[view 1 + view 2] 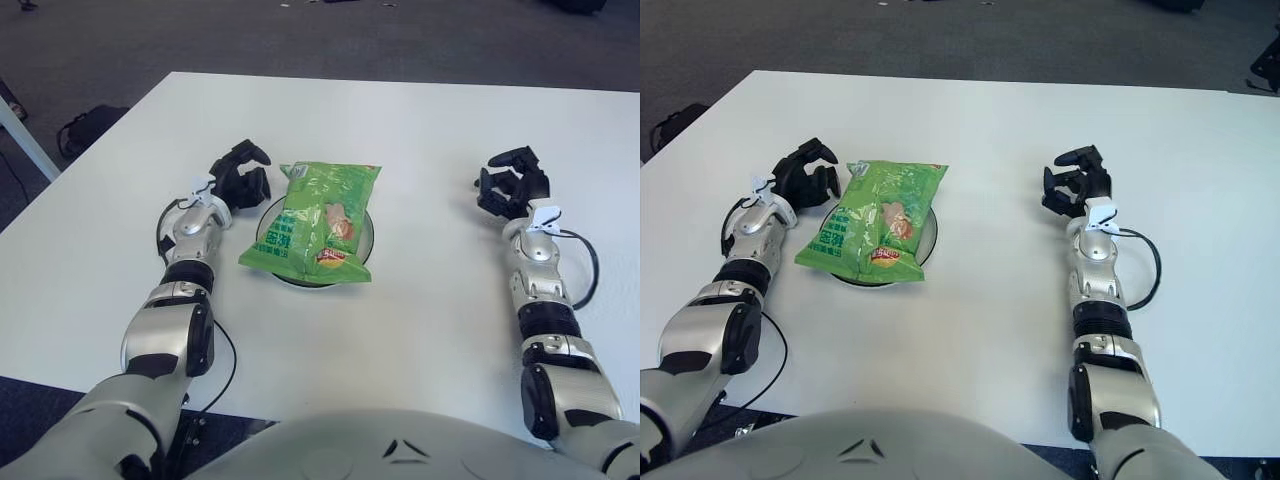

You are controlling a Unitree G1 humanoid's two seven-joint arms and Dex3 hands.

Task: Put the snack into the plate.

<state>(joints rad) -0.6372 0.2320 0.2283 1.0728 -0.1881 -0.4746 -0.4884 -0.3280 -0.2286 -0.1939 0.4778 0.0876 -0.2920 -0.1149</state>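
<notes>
While the green snack bag (315,222) lay across the plate (368,238) on the white surface (420,300), left hand (243,177) at its ten o'clock, fingers curled, empty, right hand (512,183) at three o'clock, well apart, curled, empty.

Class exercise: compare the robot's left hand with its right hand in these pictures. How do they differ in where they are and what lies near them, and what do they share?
Position: the left robot hand sits right beside the plate, at its left edge; the right robot hand is well away from it, over bare table.
Neighbours: the green snack bag lies next to the left robot hand, nothing lies near the right robot hand.
Shared: both have curled black fingers and hold nothing.
</notes>
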